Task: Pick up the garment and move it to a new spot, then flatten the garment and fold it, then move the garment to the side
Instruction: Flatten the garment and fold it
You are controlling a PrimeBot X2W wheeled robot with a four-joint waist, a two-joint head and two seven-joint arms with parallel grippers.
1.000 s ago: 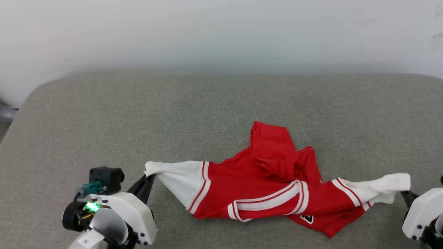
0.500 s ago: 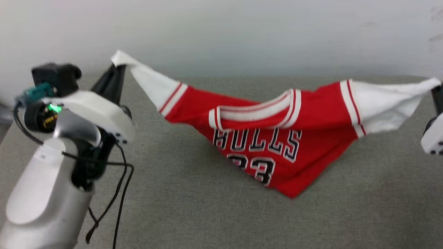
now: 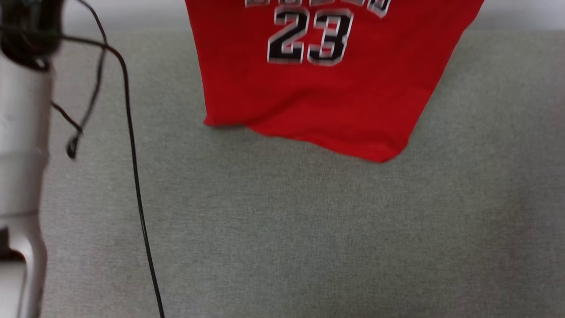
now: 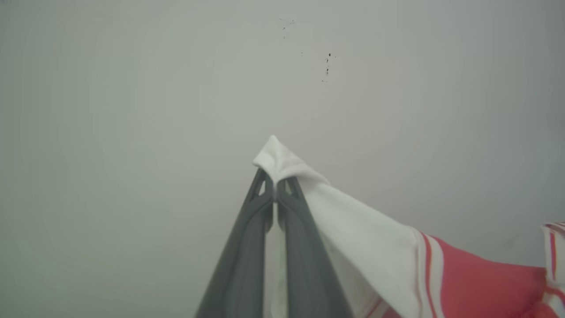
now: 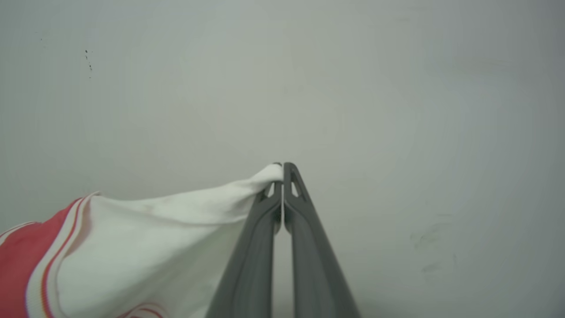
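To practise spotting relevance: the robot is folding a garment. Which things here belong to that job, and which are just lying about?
Job: red garment; left gripper, shut on its white sleeve; right gripper, shut on the other sleeve.
Lying about: black cable; grey padded surface; wall.

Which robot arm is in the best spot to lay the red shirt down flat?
Neither beats the other. The left fingers pinch one white sleeve of the jersey and the right fingers pinch the other, so it hangs spread over the grey cushion. Probably both lower it together.
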